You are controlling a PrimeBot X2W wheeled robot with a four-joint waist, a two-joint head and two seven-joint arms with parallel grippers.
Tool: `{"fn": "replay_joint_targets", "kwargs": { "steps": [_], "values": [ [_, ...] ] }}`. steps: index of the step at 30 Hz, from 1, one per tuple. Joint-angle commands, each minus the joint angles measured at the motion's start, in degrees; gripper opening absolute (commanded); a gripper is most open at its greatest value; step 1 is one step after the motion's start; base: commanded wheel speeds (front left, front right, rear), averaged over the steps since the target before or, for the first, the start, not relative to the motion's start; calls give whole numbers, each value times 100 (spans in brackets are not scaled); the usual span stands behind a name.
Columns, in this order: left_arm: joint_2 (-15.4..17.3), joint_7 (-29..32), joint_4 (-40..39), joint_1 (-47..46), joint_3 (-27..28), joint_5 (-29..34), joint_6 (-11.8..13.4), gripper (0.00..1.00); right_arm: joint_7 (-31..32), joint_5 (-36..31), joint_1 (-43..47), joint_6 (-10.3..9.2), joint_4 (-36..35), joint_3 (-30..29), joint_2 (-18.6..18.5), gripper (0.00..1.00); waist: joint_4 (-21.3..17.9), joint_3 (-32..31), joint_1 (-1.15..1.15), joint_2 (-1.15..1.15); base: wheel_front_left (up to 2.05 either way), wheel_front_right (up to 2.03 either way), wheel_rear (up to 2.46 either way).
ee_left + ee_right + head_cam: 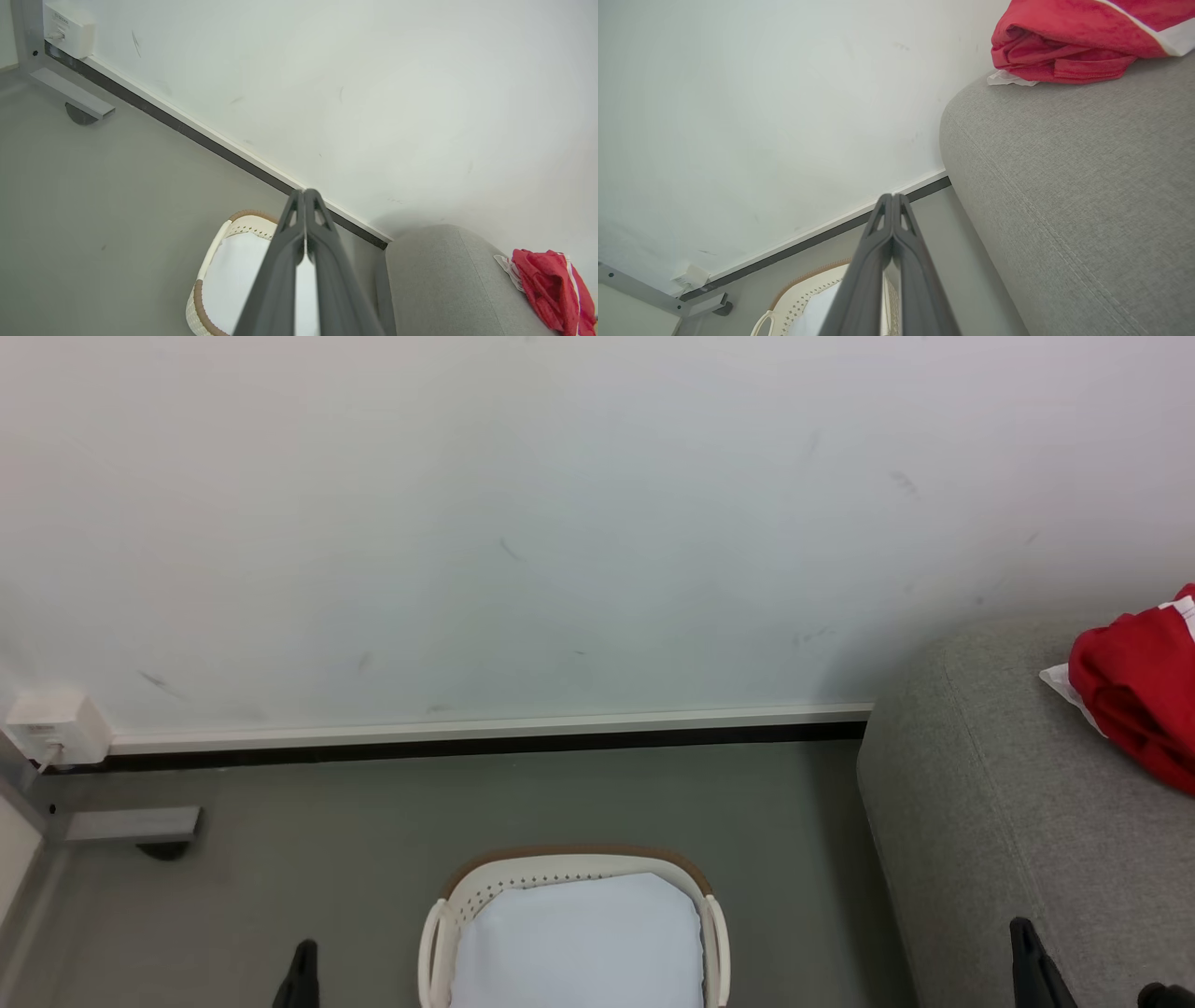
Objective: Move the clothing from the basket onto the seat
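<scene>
The clothing [1144, 691] lay bunched on the seat [980, 821], toward its back near the wall [560, 523]. The head view's right edge cut it off, so its full extent could not be made out. A scrap of white [1060, 683] stuck out from under its left side. Whether that was trim or a separate piece was unclear.

The basket [579, 861] stood on the grey floor [280, 821], left of the seat and apart from it. Its near half was lost below the bottom edge of the head view. A plain white sheet [579, 943] covered its inside, hiding anything beneath. No red showed at the exposed rim or perforated wall.

The left gripper [304, 192] was clenched, its two dark fingers pressed flat together with nothing between them. In its wrist view it hung in the air, with the basket behind it, part of the sheet hidden by the fingers. In the head view just its tip rose at the lower left.

The right gripper [893, 196] was likewise clenched and empty, in the air beside the seat's rounded end. It touched neither the fabric nor the clothing. Its fingers blocked part of the basket in the right wrist view.

A pale box [56, 726] sat on the wall at the far left, above a grey metal foot [131, 823]. What the foot belonged to ran out of view.
</scene>
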Motion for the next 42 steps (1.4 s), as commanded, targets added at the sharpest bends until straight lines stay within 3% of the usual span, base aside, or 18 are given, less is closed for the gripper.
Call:
{"fn": "replay_joint_targets", "kwargs": {
  "steps": [1,21,42],
  "values": [
    [35,52,-107,-158,42,-272,2,0,52,273,-192,-3,-106,-52,-50,0,1,2,0,0,0,0,0],
    [31,462,-184,-364,123,-1826,3,0,462,1881,-357,-5,-220,-201,-63,0,10,33,0,0,0,0,0],
    [27,798,-251,-528,195,-3073,5,0,797,3189,-483,-7,-313,-319,-74,0,18,64,0,0,0,0,0]
  ]
}}
